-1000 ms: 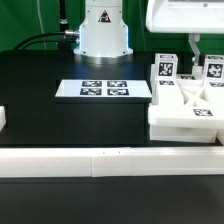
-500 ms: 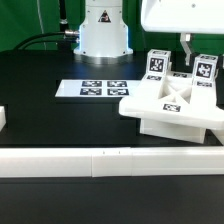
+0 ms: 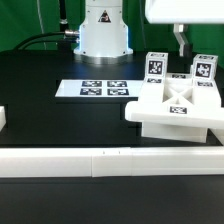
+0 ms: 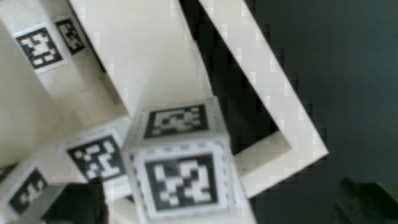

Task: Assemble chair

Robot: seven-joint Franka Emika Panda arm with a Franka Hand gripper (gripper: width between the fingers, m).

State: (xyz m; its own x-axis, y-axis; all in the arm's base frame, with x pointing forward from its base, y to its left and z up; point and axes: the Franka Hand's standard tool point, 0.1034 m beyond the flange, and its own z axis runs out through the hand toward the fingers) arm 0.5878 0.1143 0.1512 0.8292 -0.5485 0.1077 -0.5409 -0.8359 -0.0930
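Exterior view: chair parts sat at that view's right, arm raised above them.

I saw the X-braced frame (image 3: pixel 178 106) sitting level on its white base, turned a little askew, just behind the long white rail (image 3: pixel 110 161). Two short tagged posts (image 3: pixel 157 66) stood behind it, beside other white pieces. The gripper (image 3: pixel 180 42) hung above the frame, touching nothing I could make out; its jaws looked apart and empty. The marker board (image 3: pixel 104 89) lay flat near the robot base (image 3: pixel 104 30), its right end close by the frame. My wrist view showed tagged white blocks (image 4: pixel 178 170) close up, blurred.
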